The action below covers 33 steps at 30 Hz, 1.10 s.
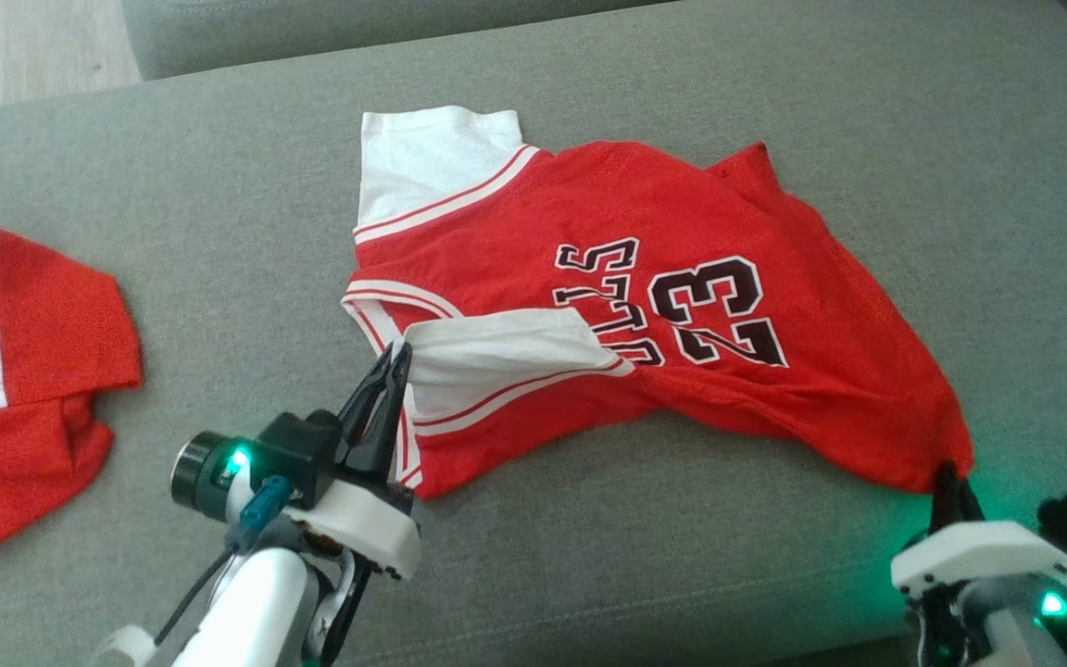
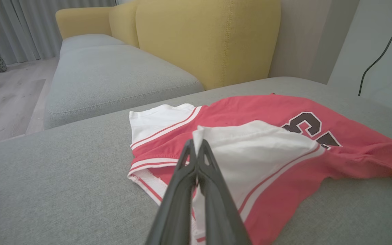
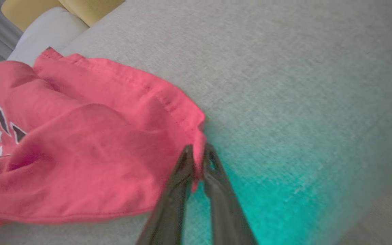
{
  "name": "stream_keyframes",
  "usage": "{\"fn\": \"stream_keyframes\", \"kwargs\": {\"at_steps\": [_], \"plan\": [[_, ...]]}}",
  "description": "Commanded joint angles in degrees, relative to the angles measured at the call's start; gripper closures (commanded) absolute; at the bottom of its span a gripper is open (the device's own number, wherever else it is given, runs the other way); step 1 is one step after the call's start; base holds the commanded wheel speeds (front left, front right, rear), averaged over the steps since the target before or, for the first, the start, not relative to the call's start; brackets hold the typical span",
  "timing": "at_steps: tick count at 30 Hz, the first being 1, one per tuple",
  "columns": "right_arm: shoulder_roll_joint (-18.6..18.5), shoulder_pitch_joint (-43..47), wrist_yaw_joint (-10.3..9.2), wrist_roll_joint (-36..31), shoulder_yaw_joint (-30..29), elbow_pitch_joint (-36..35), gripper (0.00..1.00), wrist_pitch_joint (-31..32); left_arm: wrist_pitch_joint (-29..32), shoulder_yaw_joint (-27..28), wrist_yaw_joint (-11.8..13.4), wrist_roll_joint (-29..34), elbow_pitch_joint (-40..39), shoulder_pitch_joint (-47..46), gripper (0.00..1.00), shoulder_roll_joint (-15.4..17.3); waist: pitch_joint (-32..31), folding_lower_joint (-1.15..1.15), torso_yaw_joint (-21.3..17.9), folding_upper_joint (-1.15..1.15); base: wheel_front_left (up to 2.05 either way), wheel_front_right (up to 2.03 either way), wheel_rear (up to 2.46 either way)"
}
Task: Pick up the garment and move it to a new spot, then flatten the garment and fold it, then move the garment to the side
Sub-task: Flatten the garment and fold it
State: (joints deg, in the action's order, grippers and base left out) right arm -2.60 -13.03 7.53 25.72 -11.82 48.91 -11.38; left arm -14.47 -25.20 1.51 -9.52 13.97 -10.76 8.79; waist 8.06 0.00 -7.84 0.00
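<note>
With jaws pinched tight, the left gripper (image 1: 397, 357) clamps the white sleeve (image 1: 496, 347) and the right gripper (image 1: 950, 477) is still closing on a stitched red hem corner (image 3: 196, 126) of the garment (image 1: 774, 398). This soft red-and-white jersey lies rumpled on the grey woven cushion (image 1: 682, 574). Its black, white-outlined print reads "23"; the letters beside it are partly covered.

Grey upholstered cushion (image 1: 172, 167) carries red jersey (image 1: 821, 398), spread; second red-white garment (image 1: 24, 389), perhaps bunched, at left edge.
</note>
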Motion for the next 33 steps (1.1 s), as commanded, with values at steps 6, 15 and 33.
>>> {"fn": "stream_keyframes", "kwargs": {"at_steps": [6,15,33], "plan": [[-0.5,-2.5,-0.04,-9.2,2.6,-7.1,1.00,-1.6,-0.5,3.4,0.3,0.7,-3.1,-2.0,1.00,0.7,-0.5,0.00,0.4,0.00,0.00,0.00,0.00],[-3.5,-7.8,-0.04,-11.1,9.3,-25.6,1.00,10.9,-0.5,6.7,0.8,1.5,-9.1,-3.2,1.00,1.3,-3.3,0.00,1.7,0.00,0.00,0.00,0.00],[-2.0,-31.2,-0.04,-2.4,2.9,-32.6,1.00,29.7,-0.5,12.6,-1.2,2.9,-17.5,-17.1,1.00,3.5,-10.2,0.00,5.0,0.00,0.00,0.00,0.00]]}}
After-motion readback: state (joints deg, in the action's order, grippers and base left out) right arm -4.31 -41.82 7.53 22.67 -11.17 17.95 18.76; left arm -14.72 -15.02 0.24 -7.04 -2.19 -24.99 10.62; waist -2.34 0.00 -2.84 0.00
